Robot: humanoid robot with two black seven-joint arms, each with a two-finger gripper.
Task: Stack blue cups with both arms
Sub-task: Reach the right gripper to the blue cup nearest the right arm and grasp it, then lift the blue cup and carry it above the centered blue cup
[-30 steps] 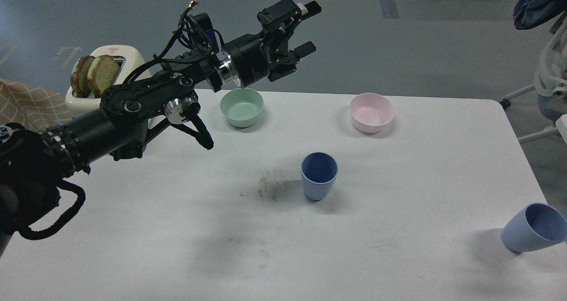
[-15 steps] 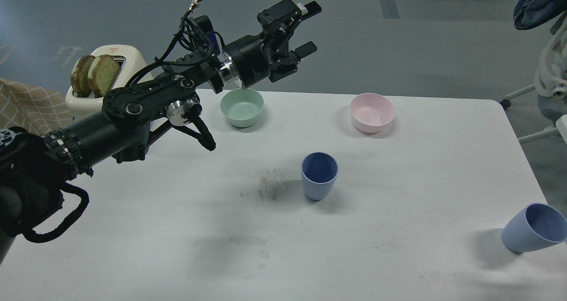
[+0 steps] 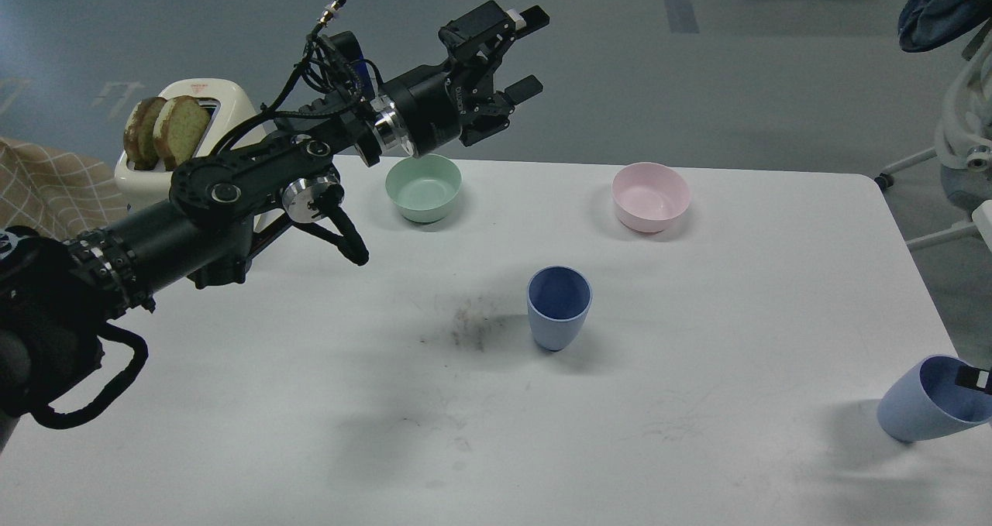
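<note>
One blue cup (image 3: 559, 309) stands upright near the middle of the white table (image 3: 310, 402). The second blue cup (image 3: 922, 406) stands upright at the table's right edge, its mouth facing up. My left gripper (image 3: 533, 52) is open and empty, raised high above the table's far edge, over and right of the green bowl, far from both cups. Of my right gripper (image 3: 973, 378) only a small black tip with a white mark shows at the right edge, at the mouth of the right cup. The rest of it is out of view.
A green bowl (image 3: 423, 188) and a pink bowl (image 3: 650, 196) stand along the table's far side. A white toaster (image 3: 194, 115) with bread slices stands at the far left behind my left arm. A dark smudge (image 3: 469, 328) marks the table left of the middle cup.
My left gripper has moved slightly down and left, still open. A black tip of my right gripper has come into view at the right cup's mouth. Both cups stay in place.
</note>
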